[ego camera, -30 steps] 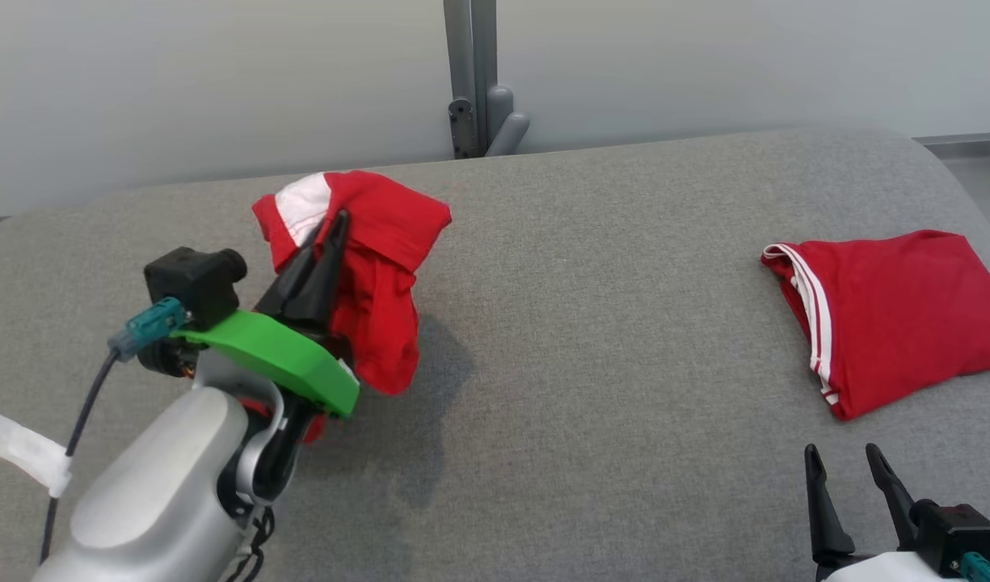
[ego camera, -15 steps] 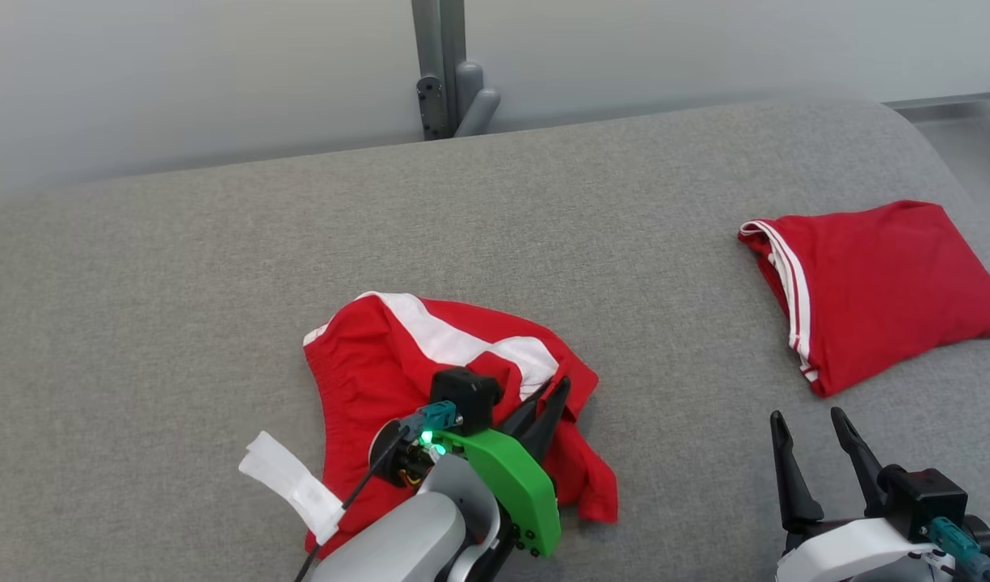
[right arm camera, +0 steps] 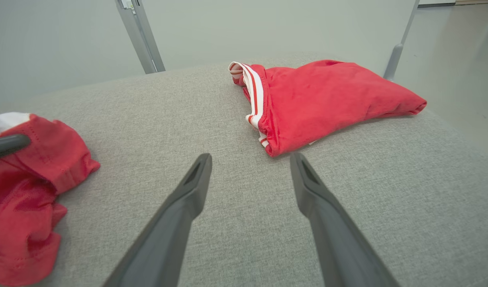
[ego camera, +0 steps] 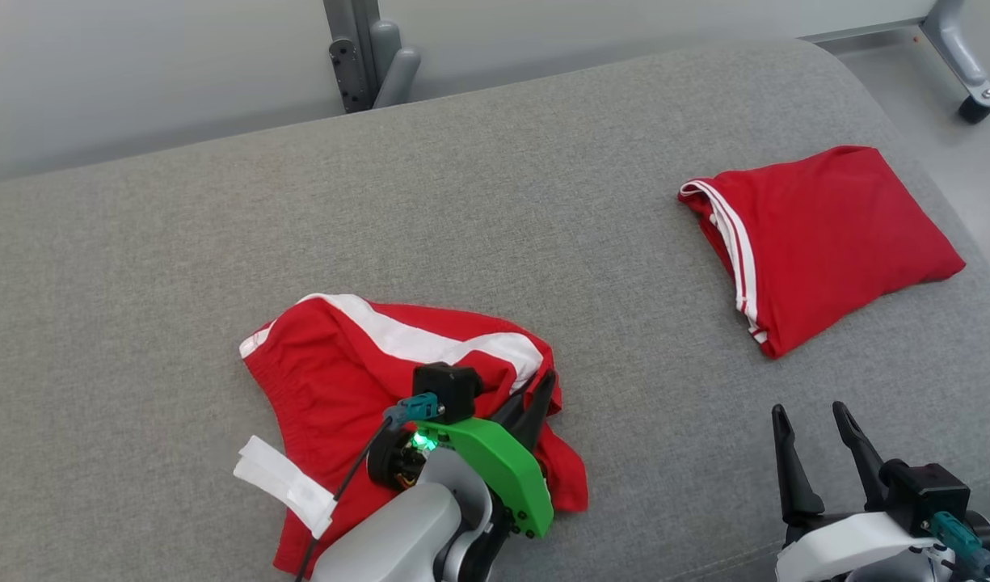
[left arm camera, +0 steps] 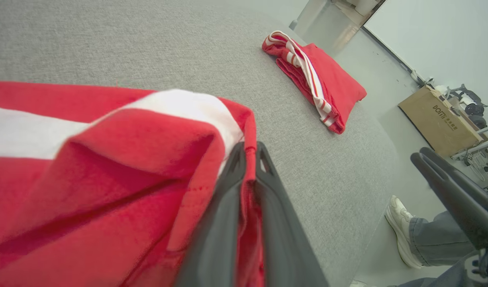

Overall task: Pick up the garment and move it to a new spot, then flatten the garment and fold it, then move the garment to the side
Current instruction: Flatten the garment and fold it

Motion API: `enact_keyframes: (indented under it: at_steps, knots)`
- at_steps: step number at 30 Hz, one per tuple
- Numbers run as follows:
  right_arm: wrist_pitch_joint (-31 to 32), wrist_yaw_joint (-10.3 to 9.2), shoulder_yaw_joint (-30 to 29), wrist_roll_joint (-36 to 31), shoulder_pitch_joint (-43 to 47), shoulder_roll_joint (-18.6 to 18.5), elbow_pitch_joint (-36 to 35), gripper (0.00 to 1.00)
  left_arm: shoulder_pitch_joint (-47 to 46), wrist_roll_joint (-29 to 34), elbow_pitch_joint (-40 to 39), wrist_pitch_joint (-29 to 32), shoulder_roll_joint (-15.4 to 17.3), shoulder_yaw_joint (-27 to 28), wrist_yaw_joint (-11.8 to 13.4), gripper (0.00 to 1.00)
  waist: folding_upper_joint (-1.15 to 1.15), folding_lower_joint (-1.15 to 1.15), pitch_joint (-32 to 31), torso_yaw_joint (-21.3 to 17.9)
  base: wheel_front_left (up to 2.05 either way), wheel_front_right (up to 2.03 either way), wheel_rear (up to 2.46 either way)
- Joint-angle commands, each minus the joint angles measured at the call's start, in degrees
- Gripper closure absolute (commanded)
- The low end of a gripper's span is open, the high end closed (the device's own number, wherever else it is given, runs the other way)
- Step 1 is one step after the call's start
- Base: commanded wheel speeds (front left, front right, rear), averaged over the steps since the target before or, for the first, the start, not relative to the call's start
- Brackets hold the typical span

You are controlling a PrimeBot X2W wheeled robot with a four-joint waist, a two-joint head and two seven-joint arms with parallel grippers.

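A lab or test room is suggested by a padded grey surface [ego camera: 543, 162], bare pale walls [ego camera: 139, 73], a castered metal frame [ego camera: 959, 65] and a cardboard box [left arm camera: 439, 119] set on smooth floor [left arm camera: 383, 89].

Grey table [ego camera: 543, 202], cardboard box [left arm camera: 441, 119], person's white shoe [left arm camera: 401, 231]

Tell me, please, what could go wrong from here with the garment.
1. The left gripper pinches a fold of the crumpled garment; lifting away before opening may drag and bunch it.
2. The open right gripper hangs near the folded garment; a wide sweep while flattening could disturb it.
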Motion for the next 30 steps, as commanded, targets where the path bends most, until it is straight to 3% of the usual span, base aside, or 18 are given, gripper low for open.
enact_keyframes:
  at_steps: [1, 3, 14, 23, 26, 30]
  knots:
    - [0.03, -0.07, 0.04, 0.38, -0.81, -0.04, -0.02, 0.00, -0.58, -1.33, -0.67, -0.58, 0.07, -0.12, 0.11, 0.59, 0.00, 0.00, 0.69, -0.62, 0.00, 0.00, 0.00]
    - [0.03, -0.07, -0.07, 0.67, -0.84, -0.02, -0.11, 0.00, -0.13, -3.46, -2.03, -1.10, 0.07, -1.00, -0.51, 0.00, 0.00, 0.00, 1.06, -0.54, 0.00, 0.00, 0.00]
    - [0.03, -0.07, -0.55, 1.84, -1.55, -0.01, 0.38, 0.00, -0.13, -8.96, -5.38, -2.47, 0.10, -6.71, -1.66, 0.00, 0.00, 0.00, 1.01, 0.93, 0.00, 0.00, 0.00]
    - [0.03, -0.07, -0.47, 2.30, -1.20, -0.02, 0.55, 0.00, 1.95, -18.16, -14.52, -3.00, 0.11, -4.96, -4.08, 0.00, 0.00, 0.00, 0.34, 2.15, 0.00, 0.00, 0.00]
    - [0.03, -0.07, -0.28, 2.34, -1.34, -0.03, 0.52, 0.00, 1.24, -17.85, -17.00, -3.06, 0.13, -5.01, -3.57, 0.00, 0.00, 0.00, 0.29, 2.44, 0.00, 0.00, 0.00]
    - [0.03, -0.07, -0.61, 2.16, -0.73, -0.03, 0.33, 0.00, 0.74, -12.25, -17.56, -3.11, 0.14, -2.38, -1.63, 0.00, 0.00, 0.00, -0.26, 2.89, 0.00, 0.00, 0.00]
